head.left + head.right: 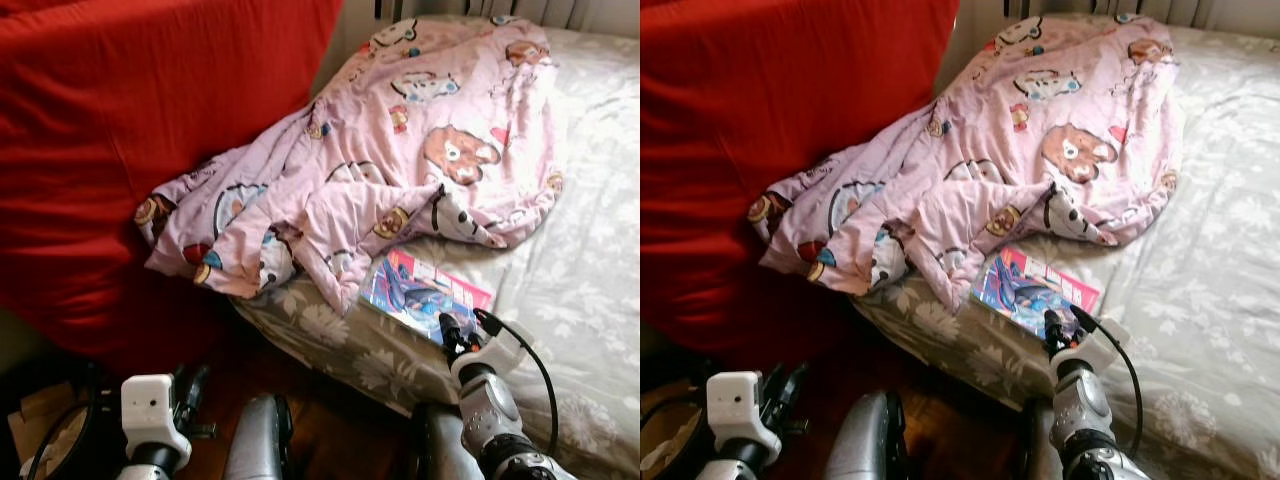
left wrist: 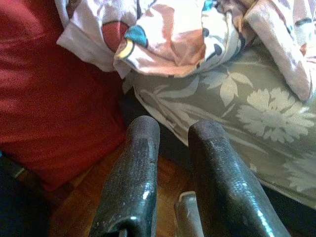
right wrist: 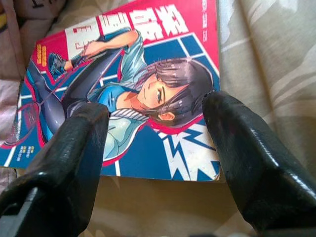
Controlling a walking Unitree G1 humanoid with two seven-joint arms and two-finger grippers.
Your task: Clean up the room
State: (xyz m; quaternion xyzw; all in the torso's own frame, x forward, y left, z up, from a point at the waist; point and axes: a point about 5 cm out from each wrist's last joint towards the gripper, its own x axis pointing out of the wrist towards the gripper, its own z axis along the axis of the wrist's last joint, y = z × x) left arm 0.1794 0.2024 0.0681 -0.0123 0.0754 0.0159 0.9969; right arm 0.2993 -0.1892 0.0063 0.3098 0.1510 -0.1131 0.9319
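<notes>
A comic book point(image 1: 420, 290) with a red and blue cover lies flat on the bed's grey floral sheet point(image 1: 590, 250), near the bed's front edge. My right gripper point(image 1: 450, 325) hovers open just over the book's near edge. In the right wrist view its two fingers point(image 3: 74, 148) straddle the cover point(image 3: 148, 54) with nothing gripped. A crumpled pink cartoon blanket point(image 1: 380, 150) is heaped behind the book and spills over the bed's left corner. My left gripper point(image 2: 174, 131) hangs low by that corner above the wooden floor point(image 2: 89, 197), its fingers a little apart and empty.
A big red cloth-covered shape point(image 1: 120, 130) stands to the left, against the bed. Brown paper or cardboard point(image 1: 40, 410) lies on the floor at lower left. The right part of the sheet is bare.
</notes>
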